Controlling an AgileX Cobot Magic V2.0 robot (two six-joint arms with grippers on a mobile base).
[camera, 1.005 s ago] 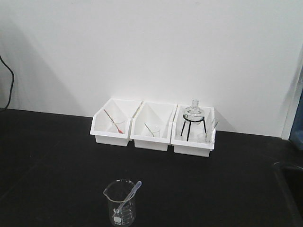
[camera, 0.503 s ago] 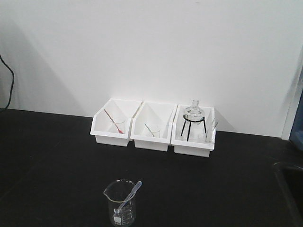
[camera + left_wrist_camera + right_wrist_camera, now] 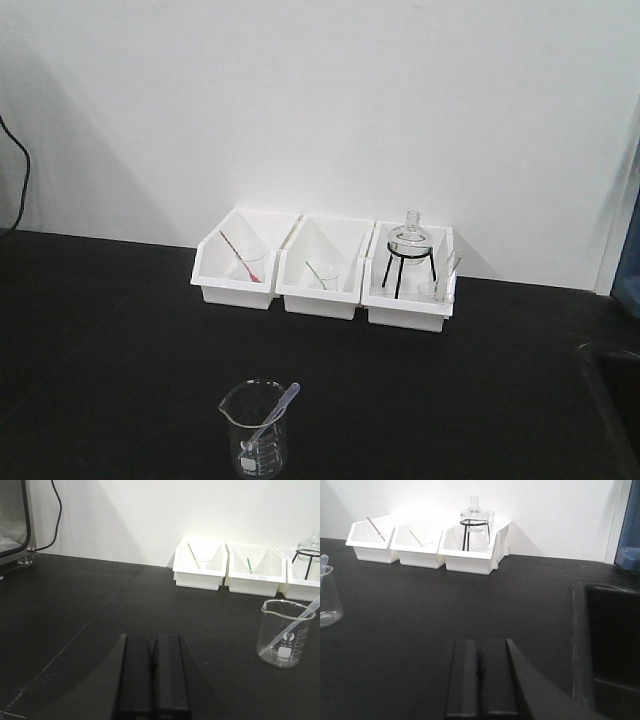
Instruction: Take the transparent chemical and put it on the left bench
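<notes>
Clear glass beaker point(image 3: 255, 428) could be tipped when the leaning transparent chemical point(image 3: 273, 414) is pulled sideways by the left gripper point(image 3: 153, 672), now clenched empty like the right gripper point(image 3: 481, 675).

You have three white bins in a row on the left bench point(image 3: 110, 330): the left bin point(image 3: 232, 280), the middle bin point(image 3: 318, 288) and the right bin point(image 3: 405, 305). You see one large graduated beaker point(image 3: 256, 435) in front, holding one transparent chemical point(image 3: 275, 412), a clear pipette. You count two small beakers, one in the left bin point(image 3: 250, 266) with one red pipette point(image 3: 234, 253), one in the middle bin point(image 3: 322, 277) with one green pipette point(image 3: 318, 272). The right bin carries one black tripod stand point(image 3: 408, 268), one glass flask point(image 3: 410, 235) on it and one upright glass tube point(image 3: 452, 268). Two grippers show, the left gripper point(image 3: 152, 677) and the right gripper point(image 3: 481, 677), each with its jaws pressed together.
</notes>
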